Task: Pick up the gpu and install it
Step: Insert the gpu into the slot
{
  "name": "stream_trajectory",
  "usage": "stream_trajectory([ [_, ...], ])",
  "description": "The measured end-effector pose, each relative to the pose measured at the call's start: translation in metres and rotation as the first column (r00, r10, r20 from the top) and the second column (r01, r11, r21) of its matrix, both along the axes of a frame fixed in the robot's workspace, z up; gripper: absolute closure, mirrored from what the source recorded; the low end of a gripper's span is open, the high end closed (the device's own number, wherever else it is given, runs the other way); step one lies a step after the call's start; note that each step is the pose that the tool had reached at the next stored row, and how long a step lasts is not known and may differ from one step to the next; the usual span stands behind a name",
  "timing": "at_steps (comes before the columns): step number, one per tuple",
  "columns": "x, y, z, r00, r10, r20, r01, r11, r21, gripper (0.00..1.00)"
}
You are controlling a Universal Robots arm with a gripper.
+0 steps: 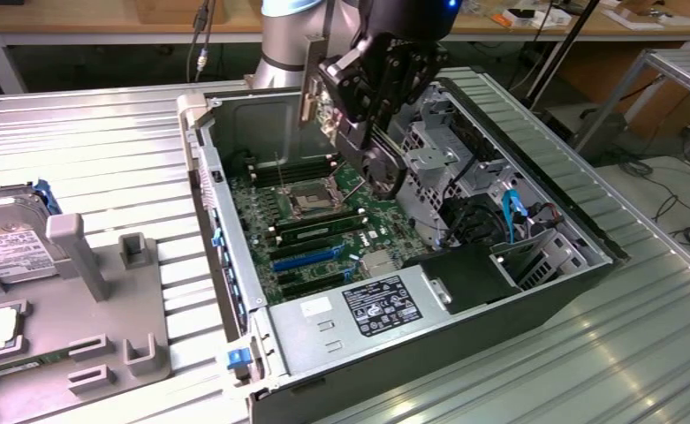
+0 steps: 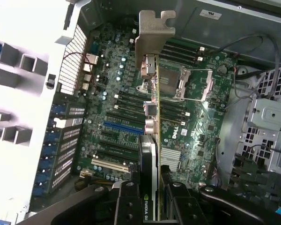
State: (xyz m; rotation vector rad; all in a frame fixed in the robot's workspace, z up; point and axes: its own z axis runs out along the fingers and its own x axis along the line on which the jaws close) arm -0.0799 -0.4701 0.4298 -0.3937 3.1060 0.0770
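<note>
Gpu (image 2: 150,154) is gripped edge-on by the jaws, shut on its end, so the silver bracket (image 2: 152,37) is left free. It is suspended above the motherboard (image 2: 107,108) inside the open computer case (image 1: 262,115), not yet seated.

"NVIDIA" on the gpu (image 2: 149,154), "DELL" on the motherboard (image 2: 180,132).

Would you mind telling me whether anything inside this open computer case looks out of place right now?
Nothing looks damaged. The silver processor socket on the green motherboard sits bare, its thin lever apparently raised. The flat black gpu hangs above the board, clamped in the gripper.
</note>
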Motion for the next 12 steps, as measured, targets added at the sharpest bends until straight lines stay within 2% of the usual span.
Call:
stream_trajectory([
  [6,0.0000,0.0000,0.0000,0.9974,0.072,0.0000,-0.072,0.9974,0.0000,0.73],
  [10,0.0000,0.0000,0.0000,0.9930,0.118,0.0000,-0.118,0.9930,0.0000,0.73],
  [12,0.0000,0.0000,0.0000,0.9886,0.151,0.0000,-0.151,0.9886,0.0000,0.73],
])
